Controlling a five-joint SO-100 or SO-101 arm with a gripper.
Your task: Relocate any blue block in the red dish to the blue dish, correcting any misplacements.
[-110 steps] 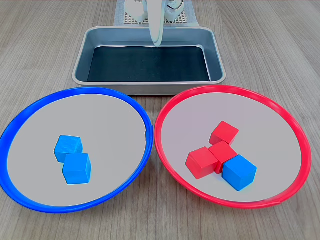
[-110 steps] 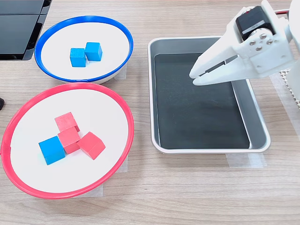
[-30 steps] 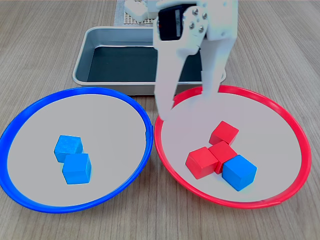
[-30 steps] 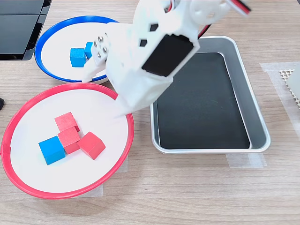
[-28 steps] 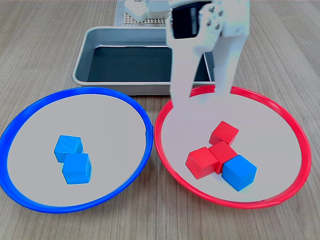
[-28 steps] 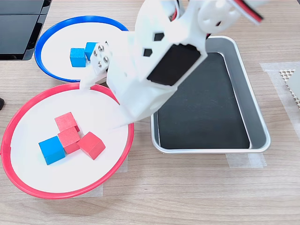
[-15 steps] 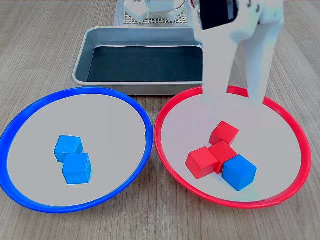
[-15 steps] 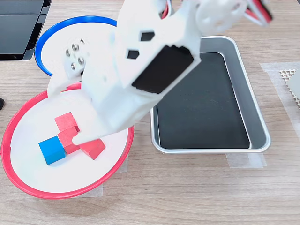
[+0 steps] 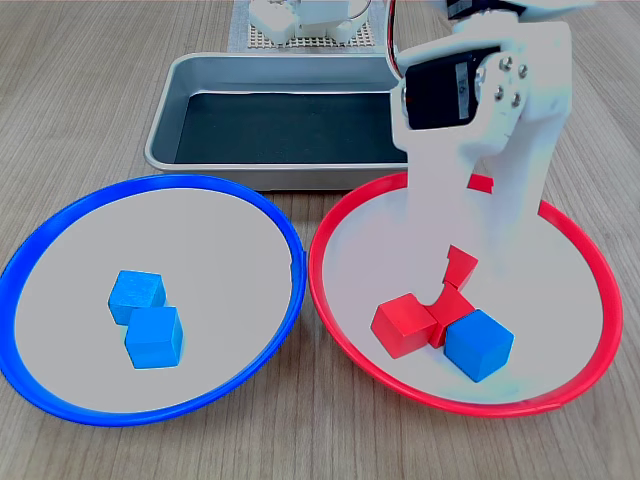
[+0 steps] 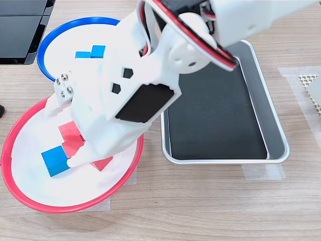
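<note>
**A:** While the arm hung over the red dish, what lay nearest the camera in the first exterior view?

**B:** The blue block, sitting in the near part of that dish toward the first exterior view's right, a clear band of grey floor between it and the red rim. It touched a red cube behind it. Free floor lay to its right and in front.

**A:** How many cubes were in that dish?

**B:** One blue, and three red cubes in a tight cluster, two of them partly hidden by the arm. In the second exterior view the blue block was at the cluster's left, with open floor further left and below.

**A:** And the end effector?

**B:** Its two white fingers were spread apart, tips low over the red cluster, just behind the blue block and gripping nothing. One finger stood at each side of the rear red cube. Whether the tips touched the cubes I could not tell.

**A:** The other dish?

**B:** The blue dish sat beside the red one, rims almost touching, and held two blue cubes close together near its middle, wide bare floor all round them.

**A:** Farther back?

**B:** One rectangular metal tray with a dark floor on the wooden desk, just behind both dishes.
</note>
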